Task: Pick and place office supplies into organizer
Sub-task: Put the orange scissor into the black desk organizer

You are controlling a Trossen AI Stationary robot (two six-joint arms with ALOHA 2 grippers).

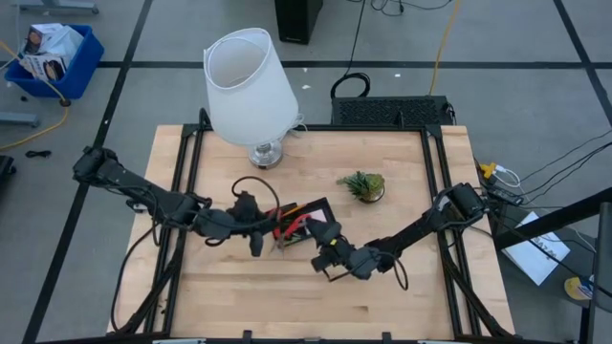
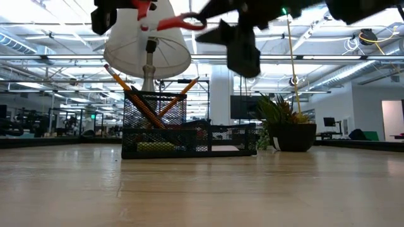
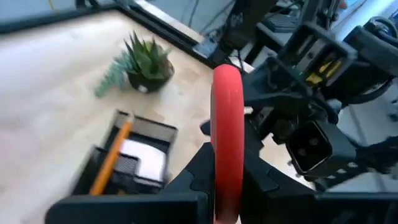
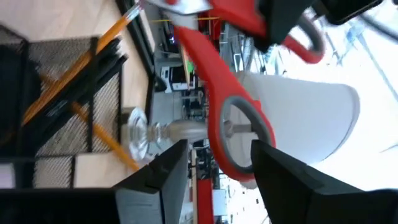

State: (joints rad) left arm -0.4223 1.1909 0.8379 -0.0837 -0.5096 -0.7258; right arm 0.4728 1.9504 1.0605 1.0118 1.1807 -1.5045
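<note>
The red-handled scissors (image 1: 290, 225) hang in the air above the tabletop (image 1: 382, 287), over the near edge of the organizer (image 1: 304, 219) — not resting on anything. The left gripper (image 1: 260, 235) has its fingers closed on one red handle loop, which stands edge-on between them in the left wrist view (image 3: 227, 143). The right gripper (image 1: 325, 250) sits just beside the scissors on their other side; its fingers (image 4: 155, 177) stand apart, and the other handle loop (image 4: 239, 134) shows in the gap between them without being pinched. In the low view the scissors (image 2: 170, 23) show high above the organizer (image 2: 189, 135), a black mesh tray with orange-yellow pencils (image 2: 136, 94) leaning upright in its cup — something white lies in a low compartment (image 3: 146, 155). Behind the organizer stands a white lamp (image 1: 247, 91), and a small green plant (image 1: 362, 184) sits well off towards the right arm.
</note>
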